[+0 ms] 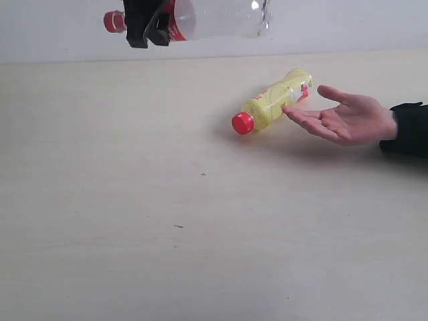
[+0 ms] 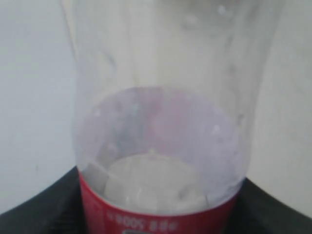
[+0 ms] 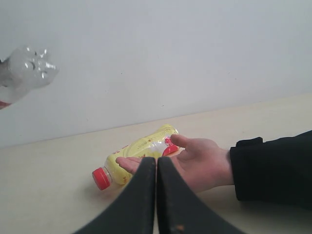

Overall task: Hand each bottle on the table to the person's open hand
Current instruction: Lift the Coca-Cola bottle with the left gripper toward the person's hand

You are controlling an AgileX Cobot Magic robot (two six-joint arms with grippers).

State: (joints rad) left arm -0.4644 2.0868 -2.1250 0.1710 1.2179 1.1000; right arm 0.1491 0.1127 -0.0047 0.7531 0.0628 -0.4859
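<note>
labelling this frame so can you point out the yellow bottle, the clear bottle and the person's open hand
yellow bottle (image 1: 267,105), exterior view, middle of its body
clear bottle (image 1: 224,17), exterior view, the see-through body
person's open hand (image 1: 351,119), exterior view, the palm

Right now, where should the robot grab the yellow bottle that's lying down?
Probably around the body of the yellow bottle, nearer its red cap, coming straight down from above. It lies on its side on the table, so only the top and sides are free, and its other end sits right by the fingers of the person's open hand.
</note>
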